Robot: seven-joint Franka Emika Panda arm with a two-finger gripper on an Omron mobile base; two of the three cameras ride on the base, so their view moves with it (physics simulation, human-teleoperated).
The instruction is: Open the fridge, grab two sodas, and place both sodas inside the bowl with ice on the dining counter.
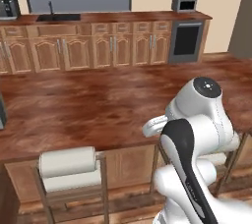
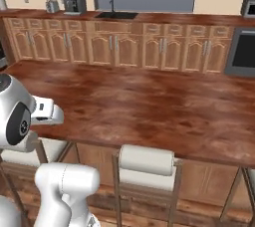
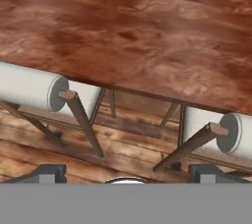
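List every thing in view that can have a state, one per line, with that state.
pincer: open, holding nothing
cabinet doors: all shut
wall oven: door shut
sink faucet: no water seen running
stool: pushed up to the dining counter, unoccupied

A long, glossy, dark reddish-brown wooden worktop stretches across the kitchen, its mottled surface catching soft highlights. White-cushioned stools with wooden legs tuck beneath its near edge. Farther back, a second reddish wooden worktop tops the pale panelled cabinets and carries a black sink and a coffee machine.
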